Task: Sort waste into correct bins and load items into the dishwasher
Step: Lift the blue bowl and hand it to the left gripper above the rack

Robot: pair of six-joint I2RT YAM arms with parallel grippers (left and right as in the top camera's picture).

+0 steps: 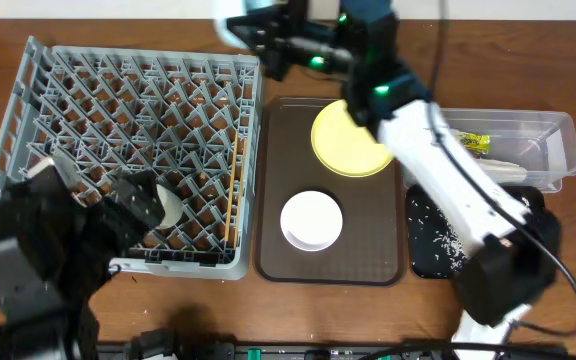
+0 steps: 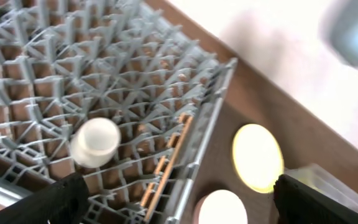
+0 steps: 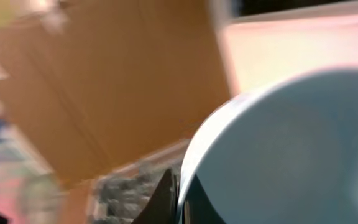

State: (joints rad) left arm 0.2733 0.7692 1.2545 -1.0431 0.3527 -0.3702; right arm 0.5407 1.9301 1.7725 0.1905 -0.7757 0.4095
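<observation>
Dish rack [image 1: 138, 110] on left of table [image 1: 268, 310]. Small white cup [image 1: 168, 207] sits among pegs near front, chopsticks [image 1: 235, 190] lie along right edge. Left pincer [image 2: 180, 190] spread wide, holding nothing, over rack's front part by cup. Right pincer [image 3: 179, 198] clamped on rim of light blue bowl [image 3: 278, 149], held up over rack's far right corner. Brown tray [image 1: 388, 260] beside rack carries yellow plate [image 1: 348, 140] and white bowl [image 1: 311, 220]. Clear tub [image 1: 553, 135] at right holds snack wrapper [image 1: 473, 142] and napkin [image 1: 508, 172]. Rice [image 1: 438, 235] lies scattered in black tray [image 1: 413, 265].
</observation>
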